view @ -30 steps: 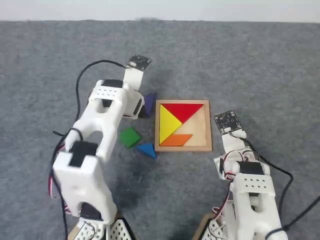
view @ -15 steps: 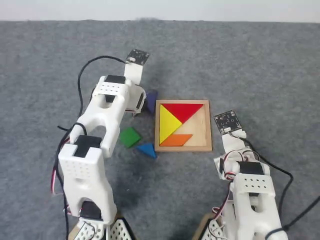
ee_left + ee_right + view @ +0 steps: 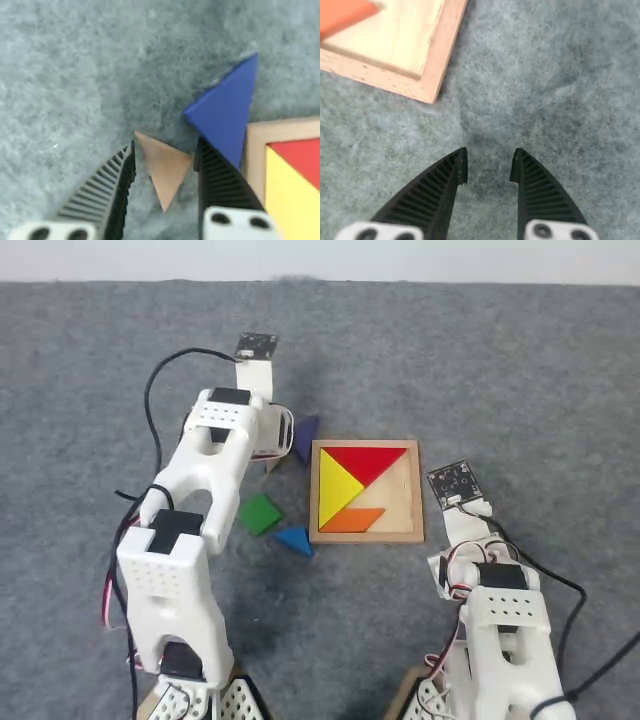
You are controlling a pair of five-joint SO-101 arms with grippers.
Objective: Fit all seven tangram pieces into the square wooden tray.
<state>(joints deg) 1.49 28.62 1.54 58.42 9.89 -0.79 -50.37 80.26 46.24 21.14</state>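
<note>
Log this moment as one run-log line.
left gripper open astride tan triangle | right gripper open near tray | in tray: red, yellow, orange | outside: green, blue, navy

I count one wooden tray point(image 3: 400, 502) and seven tangram pieces: five triangles, namely red triangle point(image 3: 365, 462), yellow triangle point(image 3: 336, 488), blue triangle point(image 3: 294, 539), dark blue triangle point(image 3: 305, 436) and tan triangle point(image 3: 164, 167), plus one green square point(image 3: 259, 513) and one orange parallelogram point(image 3: 352, 520).
</note>
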